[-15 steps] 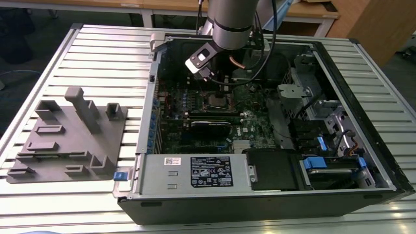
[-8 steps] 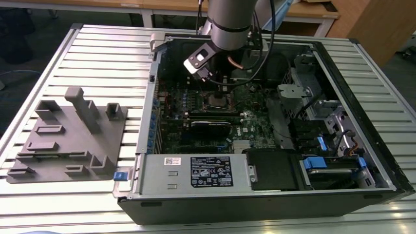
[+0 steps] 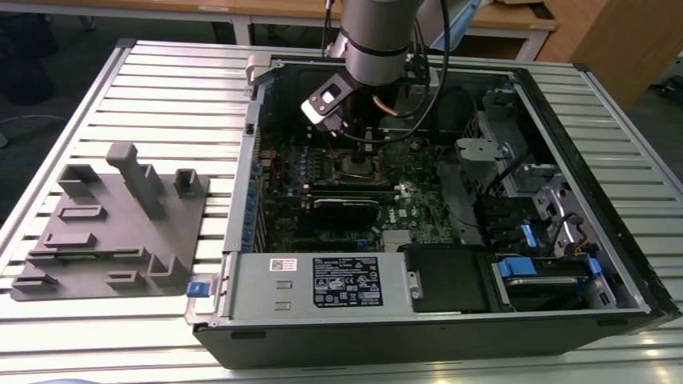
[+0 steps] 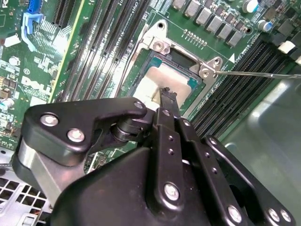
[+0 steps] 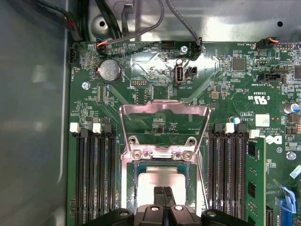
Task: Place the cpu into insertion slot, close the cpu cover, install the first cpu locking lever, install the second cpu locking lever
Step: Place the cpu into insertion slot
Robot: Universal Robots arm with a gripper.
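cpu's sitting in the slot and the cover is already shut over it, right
Not quite. The cpu does sit in the insertion slot, but the cpu cover is swung open, leaving the cpu's top bare, as the first wrist view shows.

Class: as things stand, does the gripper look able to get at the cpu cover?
Probably yes. The cpu cover is swung open with nothing over it, and the gripper, fingers shut, sits close by, just over the cpu.
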